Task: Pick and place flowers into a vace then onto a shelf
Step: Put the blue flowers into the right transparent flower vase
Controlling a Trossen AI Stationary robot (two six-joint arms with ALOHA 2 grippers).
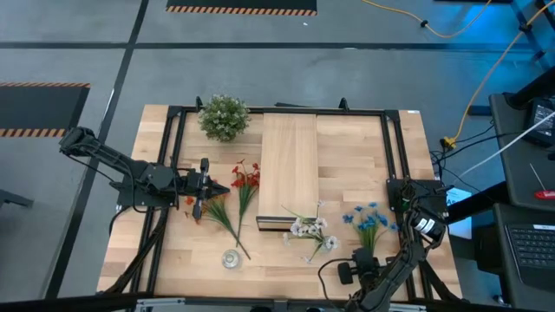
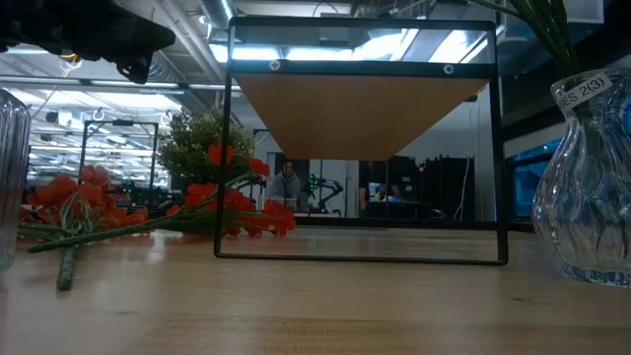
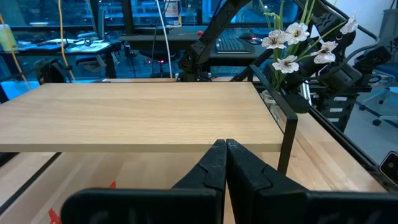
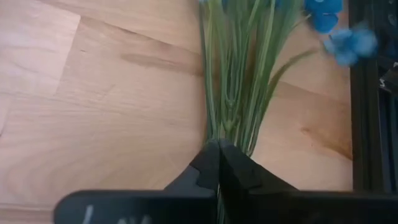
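Note:
The blue flowers (image 1: 365, 218) lie right of the shelf (image 1: 288, 165), with their stems in my shut right gripper (image 1: 363, 257) near the table's near edge. Two red-orange sprays (image 1: 245, 177) (image 1: 217, 211) lie flat on the table left of the shelf. White flowers (image 3: 287, 45) stand upright at the shelf's near end (image 1: 312, 229). A small glass vase (image 1: 231, 258) stands empty near the front edge. My left gripper (image 1: 225, 188) is shut and empty, raised above the red-orange sprays and pointing at the shelf's side (image 3: 137, 115). My right gripper (image 4: 217, 150) pinches the bunched green stems (image 4: 231, 127) of the blue flowers near their cut ends between both fingers. The fingers lie along the stems, coming from the table's near side. The blooms (image 4: 339, 37) point away toward the far edge, low over the tabletop.
A round bushy green-white plant (image 1: 224, 117) stands at the far left corner of the shelf. A black metal frame (image 1: 395, 147) runs around the work area. In the low view a ribbed glass vase (image 2: 590, 197) with green stems stands at the right.

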